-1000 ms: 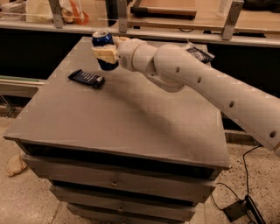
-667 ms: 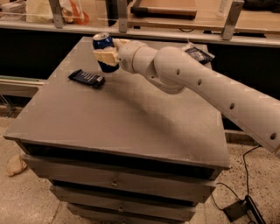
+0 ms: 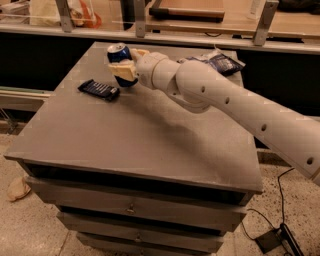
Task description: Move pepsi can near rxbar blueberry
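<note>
The pepsi can, dark blue with a silver top, is held tilted in my gripper at the far left part of the grey table. The gripper's cream fingers are shut on the can, and the can looks lifted slightly off the surface. The rxbar blueberry, a flat dark navy bar with white lettering, lies flat on the table just left of and in front of the can, a short gap away. My white arm reaches in from the right.
A larger dark blue snack bag with white edges lies at the table's far right, behind my arm. A counter with metal posts runs behind the table. Drawers sit below the tabletop. A cable and box lie on the floor at right.
</note>
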You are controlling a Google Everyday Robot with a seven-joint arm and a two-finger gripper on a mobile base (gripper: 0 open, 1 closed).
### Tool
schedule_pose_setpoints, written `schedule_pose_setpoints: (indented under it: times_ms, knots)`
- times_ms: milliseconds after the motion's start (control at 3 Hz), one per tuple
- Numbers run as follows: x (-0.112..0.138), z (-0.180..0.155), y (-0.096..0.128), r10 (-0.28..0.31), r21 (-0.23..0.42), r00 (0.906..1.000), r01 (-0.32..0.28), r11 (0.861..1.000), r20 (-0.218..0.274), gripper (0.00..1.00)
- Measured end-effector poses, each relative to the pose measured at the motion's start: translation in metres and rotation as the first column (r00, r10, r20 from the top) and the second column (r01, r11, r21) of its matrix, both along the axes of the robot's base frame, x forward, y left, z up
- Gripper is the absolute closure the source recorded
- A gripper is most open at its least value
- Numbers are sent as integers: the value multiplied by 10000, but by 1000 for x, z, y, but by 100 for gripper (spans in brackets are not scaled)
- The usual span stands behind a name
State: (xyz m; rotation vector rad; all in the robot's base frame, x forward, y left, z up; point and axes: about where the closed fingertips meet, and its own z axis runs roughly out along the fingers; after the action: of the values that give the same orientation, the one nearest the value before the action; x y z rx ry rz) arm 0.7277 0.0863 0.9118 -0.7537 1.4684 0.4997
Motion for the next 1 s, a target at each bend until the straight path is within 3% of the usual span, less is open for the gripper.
schedule_pose_setpoints:
  times_ms: [333, 1000]
  knots:
    - [1, -4, -1, -75, -72, 10000, 76, 9999, 63, 84]
    - [-4, -8, -2, -337, 87, 9994, 337, 9994, 8, 37]
